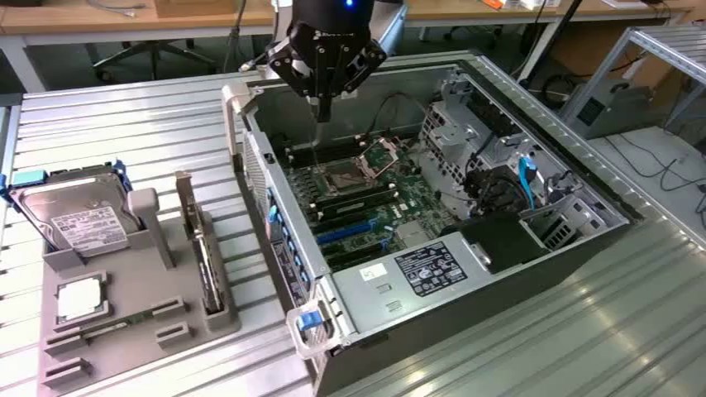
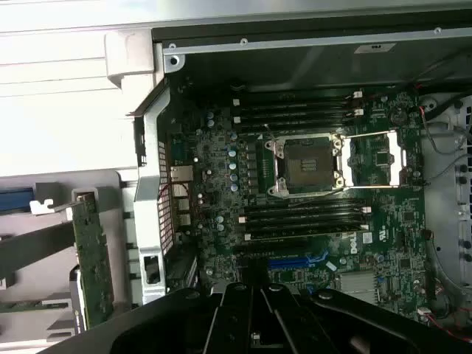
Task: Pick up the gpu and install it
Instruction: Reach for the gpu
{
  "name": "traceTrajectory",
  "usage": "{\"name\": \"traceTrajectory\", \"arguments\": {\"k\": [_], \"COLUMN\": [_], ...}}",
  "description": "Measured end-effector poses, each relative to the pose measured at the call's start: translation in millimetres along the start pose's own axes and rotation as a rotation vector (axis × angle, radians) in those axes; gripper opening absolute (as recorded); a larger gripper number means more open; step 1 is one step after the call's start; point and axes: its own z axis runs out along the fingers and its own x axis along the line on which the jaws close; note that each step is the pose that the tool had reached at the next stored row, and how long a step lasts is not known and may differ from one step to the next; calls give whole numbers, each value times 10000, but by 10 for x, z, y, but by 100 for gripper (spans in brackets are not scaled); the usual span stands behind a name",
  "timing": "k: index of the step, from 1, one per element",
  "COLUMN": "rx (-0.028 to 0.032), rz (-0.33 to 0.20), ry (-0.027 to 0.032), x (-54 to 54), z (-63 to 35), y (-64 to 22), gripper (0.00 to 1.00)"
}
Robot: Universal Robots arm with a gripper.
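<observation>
gpu (image 1: 205,263) seemingly upright in holder (image 1: 132,308), gripper (image 1: 321,114) closed.

The table (image 1: 132,116) is pale grey metal, ribbed in straight parallel stripes. In the exterior view, at eight o'clock, a plain grey tray (image 1: 121,331) carries a silver hard drive (image 1: 66,203) with a white label (image 1: 85,230) and blue tabs (image 1: 26,178), and the dark green graphics card (image 1: 207,265) with its pale end bracket (image 1: 184,192). At three o'clock the black computer case (image 1: 441,339) shows a green circuit board (image 1: 381,203) and blue slots (image 1: 344,231). The gripper (image 1: 321,107) is black.

Ribbed metal table (image 1: 121,124), matt grey plastic tray (image 1: 132,281) — matt circuit-board gpu (image 2: 94,258), bare-metal computer case (image 1: 386,306)
</observation>
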Motion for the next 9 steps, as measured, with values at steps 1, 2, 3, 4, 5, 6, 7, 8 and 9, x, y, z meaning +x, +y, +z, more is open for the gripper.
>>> {"name": "traceTrajectory", "arguments": {"k": [1, 2, 3, 4, 5, 6, 7, 8, 9], "rx": [0, 1, 1, 1, 0, 1, 0, 0, 0], "rz": [0, 0, 0, 0, 0, 0, 0, 0, 0], "ry": [0, 0, 0, 0, 0, 0, 0, 0, 0], "x": [0, 0, 0, 0, 0, 0, 0, 0, 0], "z": [0, 0, 0, 0, 0, 0, 0, 0, 0], "y": [0, 0, 0, 0, 0, 0, 0, 0, 0], "gripper": [11, 11, 11, 11, 11, 11, 11, 11, 11]}}
